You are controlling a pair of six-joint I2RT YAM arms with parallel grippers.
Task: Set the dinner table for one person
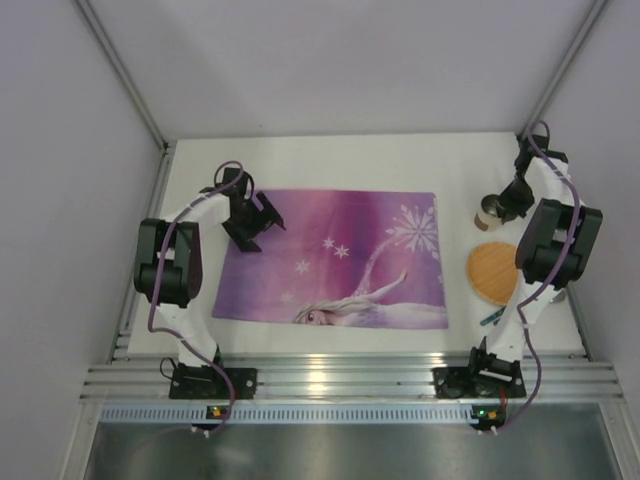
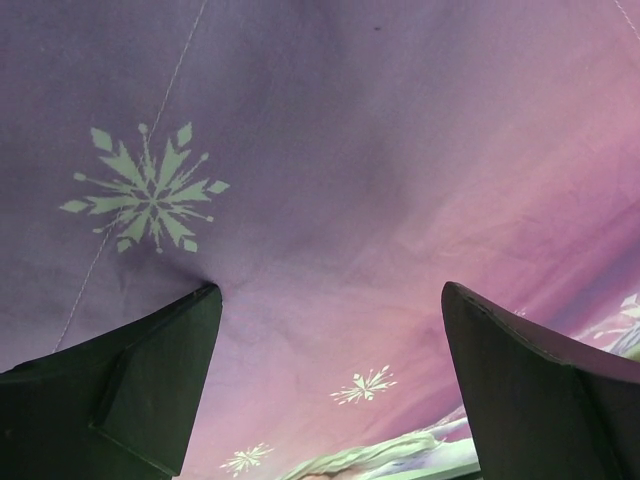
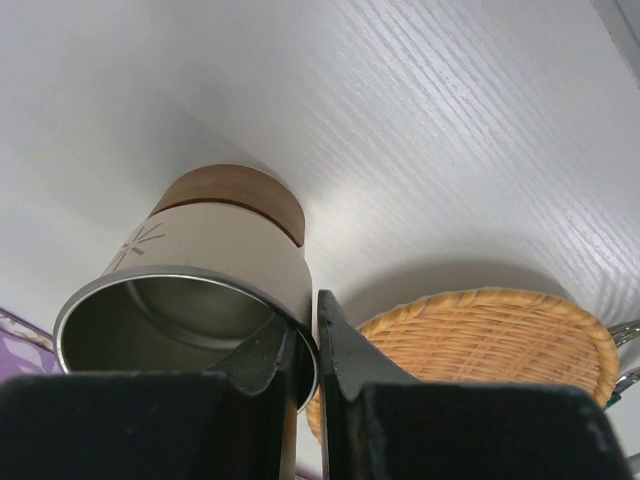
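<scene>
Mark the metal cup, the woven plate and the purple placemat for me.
cup (image 3: 215,245): right wrist view, on its beige outer wall.
woven plate (image 1: 490,272): top external view, centre of its disc.
placemat (image 1: 330,225): top external view, on its bare purple middle.

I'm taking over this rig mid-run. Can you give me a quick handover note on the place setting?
Left gripper: open, low over the far-left part of the purple placemat, one fingertip apparently pressing the cloth.
Right gripper: shut on the rim of the metal cup, one finger inside and one outside.
Positions: the cup, woven plate and teal-handled cutlery are on the dinner table, right of the placemat.
Done: the placemat is laid out flat.
Left: move the cup, plate and cutlery into place at the placemat.
</scene>
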